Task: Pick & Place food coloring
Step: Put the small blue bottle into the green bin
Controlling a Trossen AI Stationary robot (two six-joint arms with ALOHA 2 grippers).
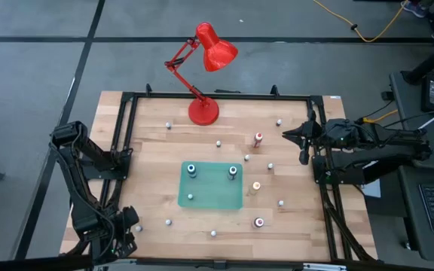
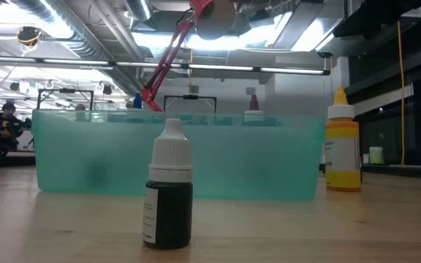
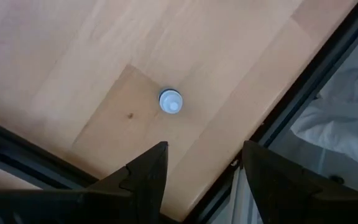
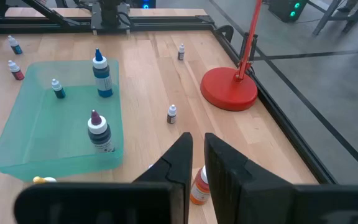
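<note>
Seen from above: a wooden table (image 1: 149, 150) with a teal tray (image 1: 211, 197) near its middle, taken here as the landmark. Three food coloring bottles (image 1: 192, 171) standing inside the tray; others scattered upright around it, among them an orange bottle (image 1: 255, 186) just beside the tray's right edge, a red bottle (image 1: 258, 139) beyond the tray toward the red desk lamp (image 1: 204, 111), and a dark bottle (image 2: 169, 191) in front of the tray in the low view.

Left gripper (image 1: 123, 226) low at the table's near-left corner, well apart from the tray, fingers spread, holding nothing, hovering over a small white-capped bottle (image 3: 171, 102). Right gripper (image 1: 304, 138) off the tray's far-right side, fingers pressed nearly together, empty.

Likely step: left gripper taking the white-capped bottle. Best done by centring the spread fingers either side of the cap, descending straight, closing on the body below the cap, lifting vertically.

All bottles upright: long axis vertical, caps pointing up at the ceiling.
</note>
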